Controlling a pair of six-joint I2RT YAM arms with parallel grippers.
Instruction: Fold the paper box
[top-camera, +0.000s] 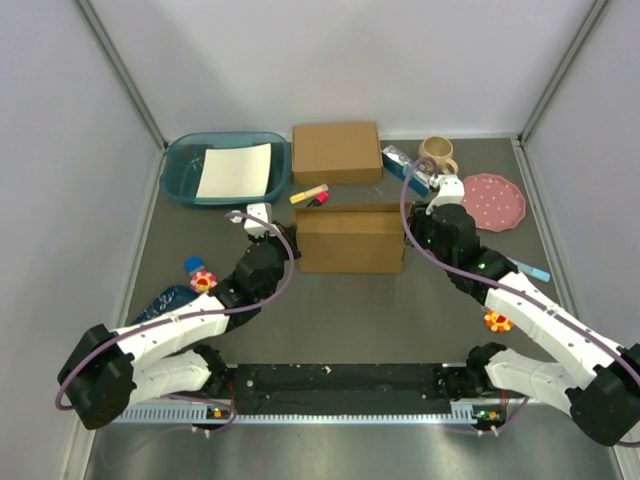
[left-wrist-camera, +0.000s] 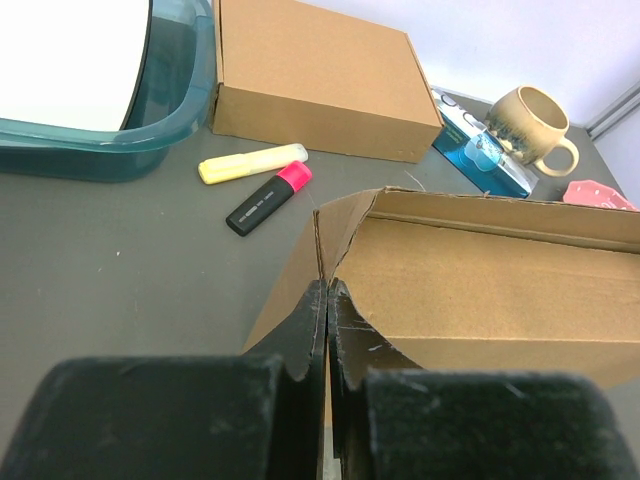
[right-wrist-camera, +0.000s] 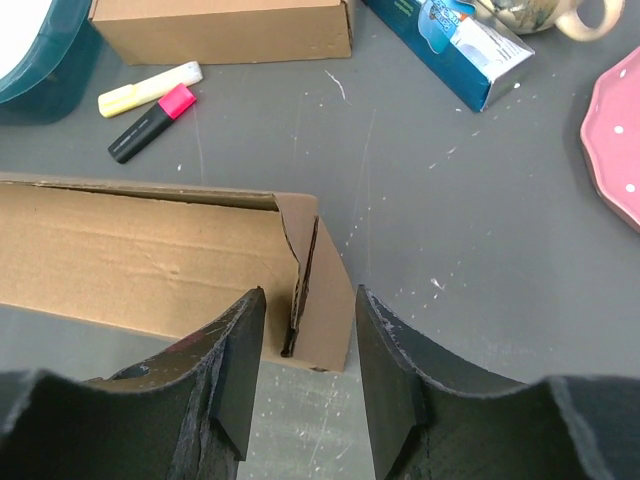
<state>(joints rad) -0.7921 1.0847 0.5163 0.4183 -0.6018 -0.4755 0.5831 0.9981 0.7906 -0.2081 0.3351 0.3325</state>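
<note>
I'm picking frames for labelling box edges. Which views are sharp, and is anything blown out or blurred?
Top external view: even, soft light, faint shadows, the paper box crisp. Left wrist view: box edges sharp, the left gripper soft toward the lens, the white sheet in the teal tub blown out. Right wrist view: box corner sharp, the right gripper slightly soft near the lens.

Your left gripper (left-wrist-camera: 327, 300) is pinched fully closed; your right gripper (right-wrist-camera: 308, 310) holds its jaws parted; both extended forward.

teal bin (top-camera: 180, 175), mug (top-camera: 437, 153), pink plate (top-camera: 492, 201), highlighters (top-camera: 309, 194)
</note>
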